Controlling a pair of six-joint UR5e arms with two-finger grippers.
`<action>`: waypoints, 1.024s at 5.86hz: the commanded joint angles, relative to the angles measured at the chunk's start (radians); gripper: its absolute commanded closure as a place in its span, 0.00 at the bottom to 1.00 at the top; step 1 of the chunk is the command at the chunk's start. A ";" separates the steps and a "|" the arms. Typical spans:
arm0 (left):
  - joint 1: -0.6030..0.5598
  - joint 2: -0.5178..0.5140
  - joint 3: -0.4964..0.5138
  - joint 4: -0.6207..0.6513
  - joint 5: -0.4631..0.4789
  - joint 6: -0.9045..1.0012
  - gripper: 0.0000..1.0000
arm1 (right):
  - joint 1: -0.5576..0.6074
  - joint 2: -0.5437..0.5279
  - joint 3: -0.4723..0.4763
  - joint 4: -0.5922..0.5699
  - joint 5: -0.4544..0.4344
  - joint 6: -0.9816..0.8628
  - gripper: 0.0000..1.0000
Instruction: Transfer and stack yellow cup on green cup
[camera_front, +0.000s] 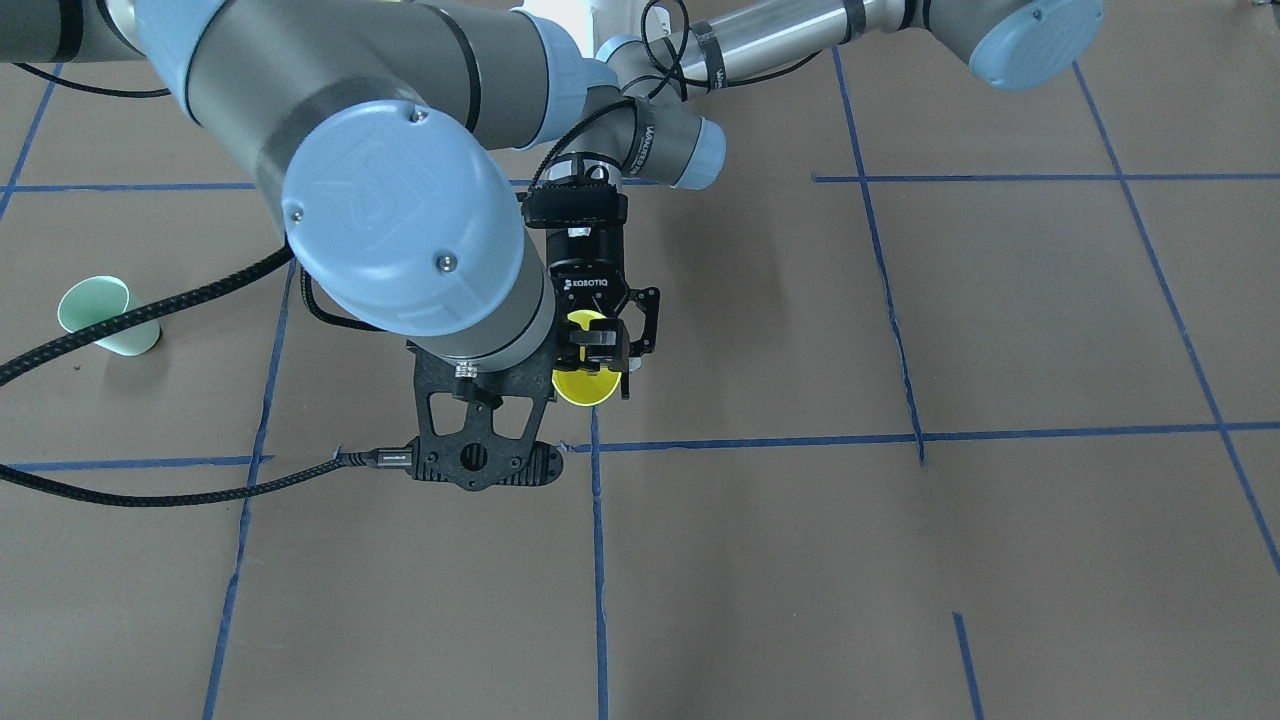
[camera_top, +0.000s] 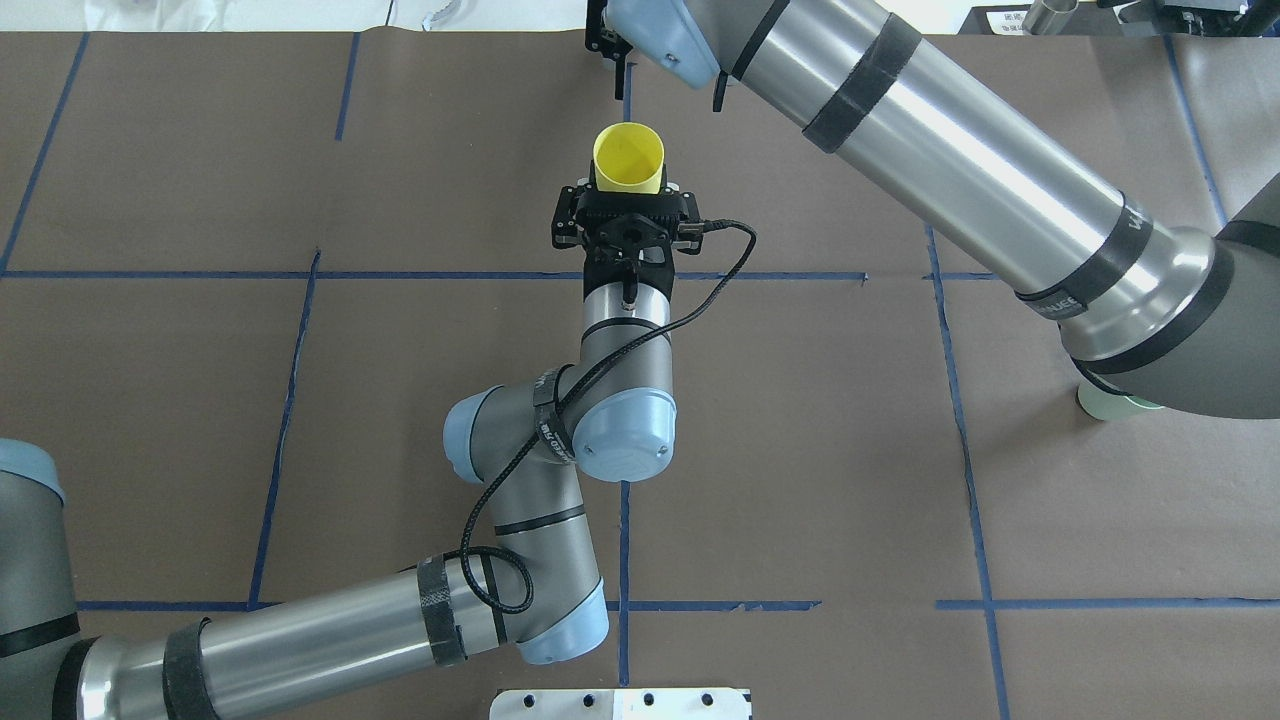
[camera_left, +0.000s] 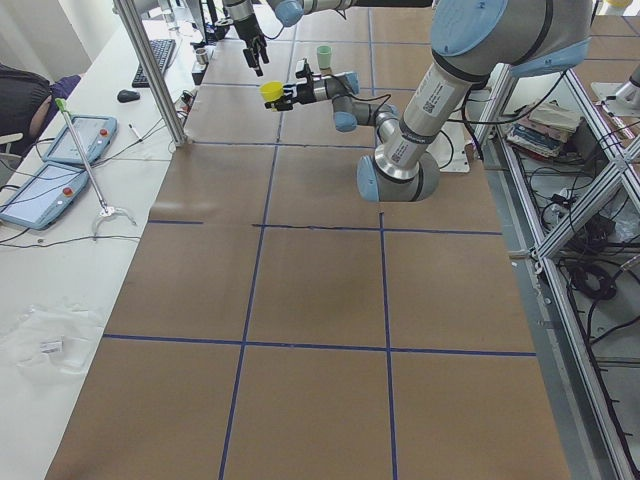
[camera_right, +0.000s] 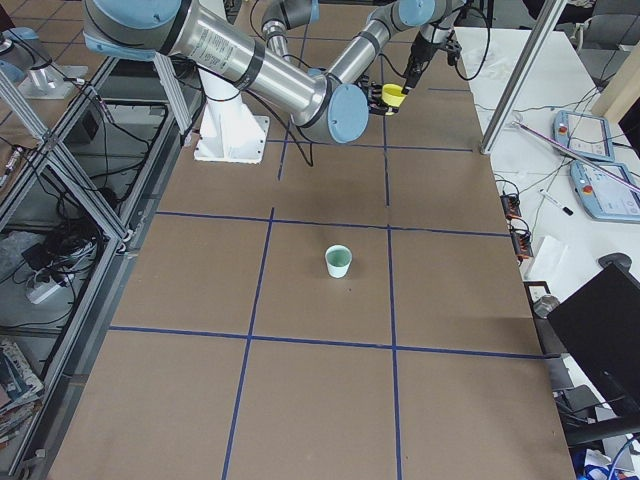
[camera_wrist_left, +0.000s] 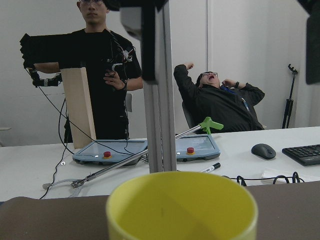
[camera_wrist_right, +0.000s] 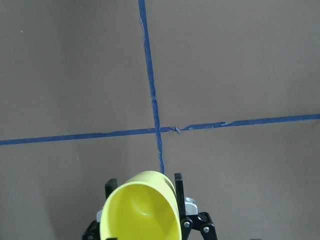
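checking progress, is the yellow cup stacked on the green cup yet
No, the left gripper holds the yellow cup aloft, apart from the green cup.

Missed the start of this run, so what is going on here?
The left pincer is shut on the yellow cup, holding it upright in mid-air, mouth up. The right pincer hangs open close by it, apparently for a hand-over. The green cup stands upright on the table on the right arm's side, far from both. Nothing is stacked yet.
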 joint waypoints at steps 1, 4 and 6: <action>0.000 0.002 -0.002 -0.008 0.000 0.000 0.58 | -0.059 -0.017 -0.004 -0.003 -0.056 0.000 0.14; 0.000 0.005 -0.003 -0.009 0.000 0.000 0.58 | -0.068 -0.031 -0.001 -0.003 -0.062 -0.005 0.22; 0.000 0.017 -0.006 -0.009 -0.002 0.000 0.58 | -0.063 -0.028 0.000 -0.002 -0.062 -0.012 0.32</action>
